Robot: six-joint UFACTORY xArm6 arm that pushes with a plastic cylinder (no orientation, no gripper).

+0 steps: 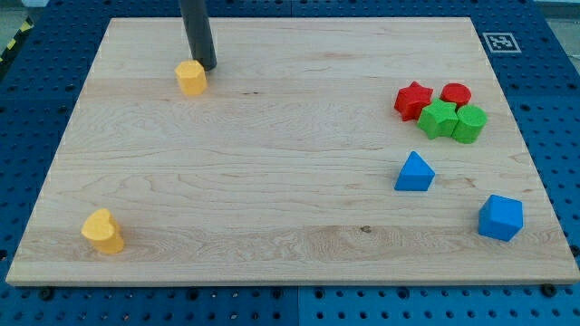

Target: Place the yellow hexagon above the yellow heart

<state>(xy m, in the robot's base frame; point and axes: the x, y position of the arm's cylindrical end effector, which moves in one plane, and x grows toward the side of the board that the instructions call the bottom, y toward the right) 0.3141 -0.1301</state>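
The yellow hexagon (191, 78) lies near the view's top left on the wooden board (272, 163). The yellow heart (102, 231) lies near the board's bottom left corner, far below the hexagon and somewhat to its left. My tip (207, 67) stands just above and to the right of the hexagon, touching or nearly touching its upper right edge. The dark rod rises from there out of the view's top.
At the view's right sits a cluster: a red star (413, 100), a red cylinder (456, 93), a green star (439, 119) and a green cylinder (470, 123). Below them lie a blue triangle (414, 172) and a blue block (500, 217). A marker tag (501, 42) sits at the top right.
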